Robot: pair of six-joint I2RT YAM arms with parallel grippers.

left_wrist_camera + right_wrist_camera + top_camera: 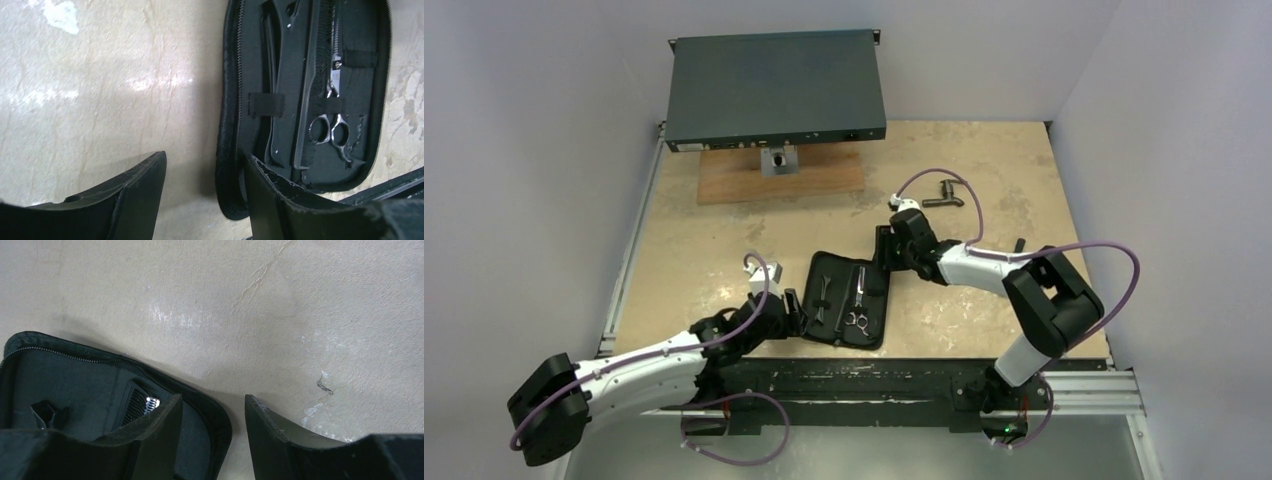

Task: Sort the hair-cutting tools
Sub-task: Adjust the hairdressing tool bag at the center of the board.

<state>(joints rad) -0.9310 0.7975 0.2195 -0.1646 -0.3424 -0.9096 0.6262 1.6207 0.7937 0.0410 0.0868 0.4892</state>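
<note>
An open black zip case (pixel 876 320) lies at the table's middle front. Strapped inside are silver scissors (pixel 858 318), a slim black comb (pixel 843 303) and a thin black clip-like piece (pixel 822 297). In the left wrist view the scissors (pixel 332 127), comb (pixel 311 85) and thin piece (pixel 272 55) show clearly. My left gripper (pixel 205 157) is open and straddles the case's left rim (pixel 232 150). My right gripper (pixel 212 399) is open astride the case's far right corner (pixel 220 422), with the comb's teeth (pixel 134 404) just beside its left finger. Neither holds anything.
A flat dark equipment box (pixel 774 90) rests on a wooden board (pixel 782 180) at the back. A dark T-shaped metal piece (pixel 944 195) lies behind the right arm, and a small dark object (pixel 1021 243) is near the right elbow. White walls close in both sides.
</note>
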